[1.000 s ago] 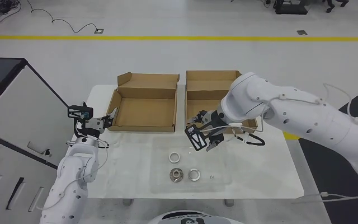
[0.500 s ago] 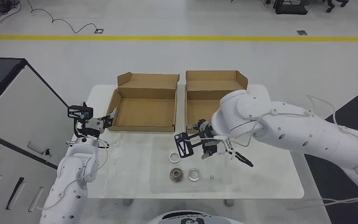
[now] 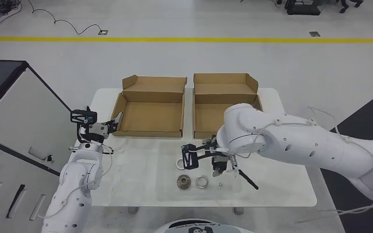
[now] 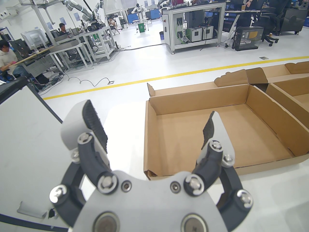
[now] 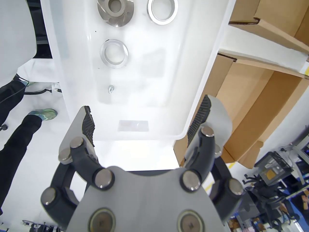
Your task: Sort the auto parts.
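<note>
- White tabletop [image 3: 280,186] carries a clear plastic tray [image 3: 166,175] [image 5: 212,49] at the near side. Two open brown cardboard boxes sit side by side beyond it.
- Left cardboard box [image 3: 152,116] [image 4: 200,100] and right cardboard box [image 3: 207,116] [image 5: 253,92]: the floor that shows in each is bare. The right arm covers part of the right box.
- Four auto parts lie loose on the tray floor, none touching another.
- Grey metal flange disc with centre bore and bolt holes [image 3: 183,182] [image 5: 115,9] lies toward the tray's near left.
- White wide ring [image 3: 181,164] [image 5: 163,6] lies just beside the flange, on the side toward the boxes.
- Thin silvery ring [image 3: 201,182] [image 5: 114,53] lies just right of the flange.
- Small metal bolt [image 3: 221,184] [image 5: 110,89] lies just right of the thin ring.
- Right jaws hang over the tray, right of the white ring and farther back than the bolt. They are spread wide with nothing between them and touch no part.
- Left jaws are held off the tabletop's left edge, near the left box's near left corner and pointed level toward the far side. They gape wide and carry nothing.
</note>
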Robot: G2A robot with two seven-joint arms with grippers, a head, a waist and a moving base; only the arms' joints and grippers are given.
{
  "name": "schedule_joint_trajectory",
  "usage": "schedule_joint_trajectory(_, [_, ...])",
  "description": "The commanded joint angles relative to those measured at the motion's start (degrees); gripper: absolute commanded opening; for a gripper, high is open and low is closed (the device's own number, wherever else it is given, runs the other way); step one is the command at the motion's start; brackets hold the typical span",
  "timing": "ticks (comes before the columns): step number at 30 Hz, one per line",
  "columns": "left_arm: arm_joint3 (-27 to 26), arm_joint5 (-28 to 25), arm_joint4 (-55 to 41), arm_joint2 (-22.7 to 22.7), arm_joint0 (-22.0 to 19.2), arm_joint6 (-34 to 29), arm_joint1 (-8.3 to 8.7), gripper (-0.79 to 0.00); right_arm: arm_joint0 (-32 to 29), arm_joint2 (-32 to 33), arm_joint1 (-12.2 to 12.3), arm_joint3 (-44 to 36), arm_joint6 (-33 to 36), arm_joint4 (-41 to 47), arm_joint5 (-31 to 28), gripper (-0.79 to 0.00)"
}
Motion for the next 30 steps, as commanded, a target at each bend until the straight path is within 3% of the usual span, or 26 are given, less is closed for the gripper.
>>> schedule_joint_trajectory(1, [0.00,0.00,0.00,0.00,0.00,0.00,0.00,0.000,-0.55,0.00,0.19,-0.32,0.76,0.01,0.75,0.000])
schedule_joint_trajectory(12, [0.00,0.00,0.00,0.00,0.00,0.00,0.00,0.000,-2.80,0.00,2.15,-2.02,3.94,0.20,3.94,0.000])
schedule_joint_trajectory(30, [0.00,0.00,0.00,0.00,0.00,0.00,0.00,0.000,-5.66,0.11,1.82,1.63,1.18,-2.02,1.26,0.000])
